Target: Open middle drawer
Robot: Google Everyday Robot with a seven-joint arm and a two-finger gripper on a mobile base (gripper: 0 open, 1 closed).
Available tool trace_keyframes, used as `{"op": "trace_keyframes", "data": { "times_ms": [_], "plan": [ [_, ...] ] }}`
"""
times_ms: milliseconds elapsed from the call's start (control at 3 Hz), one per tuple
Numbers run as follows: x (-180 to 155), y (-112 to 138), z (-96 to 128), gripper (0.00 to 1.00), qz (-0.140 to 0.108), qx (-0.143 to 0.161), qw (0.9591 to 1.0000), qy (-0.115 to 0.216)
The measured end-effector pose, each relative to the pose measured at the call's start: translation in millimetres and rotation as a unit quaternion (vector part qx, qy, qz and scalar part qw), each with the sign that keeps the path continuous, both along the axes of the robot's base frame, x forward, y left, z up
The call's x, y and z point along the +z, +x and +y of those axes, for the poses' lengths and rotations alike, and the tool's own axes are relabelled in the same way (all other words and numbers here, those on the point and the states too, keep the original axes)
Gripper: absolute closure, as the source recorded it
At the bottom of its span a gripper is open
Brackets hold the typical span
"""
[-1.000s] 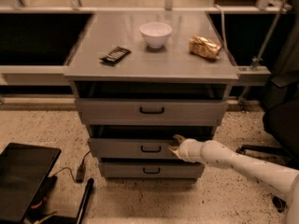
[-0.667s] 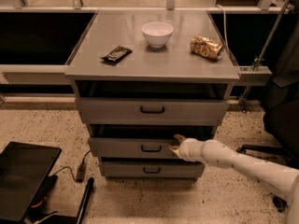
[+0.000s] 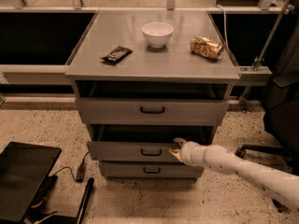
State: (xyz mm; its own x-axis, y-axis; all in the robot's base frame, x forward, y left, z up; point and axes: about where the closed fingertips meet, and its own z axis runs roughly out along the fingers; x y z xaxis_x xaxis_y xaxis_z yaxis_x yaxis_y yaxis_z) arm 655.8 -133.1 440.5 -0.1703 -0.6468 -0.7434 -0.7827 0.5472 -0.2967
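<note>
Nothing has shifted: my end effector [image 3: 174,148], fingers shut, sits against the middle drawer [image 3: 117,151]; pull next.

The gripper [image 3: 176,148] is at the front of the middle drawer [image 3: 126,150], just right of its black handle [image 3: 151,151]. The white arm [image 3: 243,167] is cut off at the lower right corner. The drawer's inside is dark, so any contents are hidden. Print on the dark wrapper [image 3: 117,54] and the gold snack bag [image 3: 206,47] is too small to read. A black chair [image 3: 280,120] is cut by the right edge, and a flat black case [image 3: 23,176] by the left and bottom edges.
</note>
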Motion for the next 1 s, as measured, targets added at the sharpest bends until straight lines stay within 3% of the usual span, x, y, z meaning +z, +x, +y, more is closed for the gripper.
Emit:
{"op": "trace_keyframes", "data": {
  "times_ms": [1000],
  "plan": [
    [-0.1, -41.1, 3.5, 1.00, 0.010, 0.016, 0.9998, 0.002]
  ]
}}
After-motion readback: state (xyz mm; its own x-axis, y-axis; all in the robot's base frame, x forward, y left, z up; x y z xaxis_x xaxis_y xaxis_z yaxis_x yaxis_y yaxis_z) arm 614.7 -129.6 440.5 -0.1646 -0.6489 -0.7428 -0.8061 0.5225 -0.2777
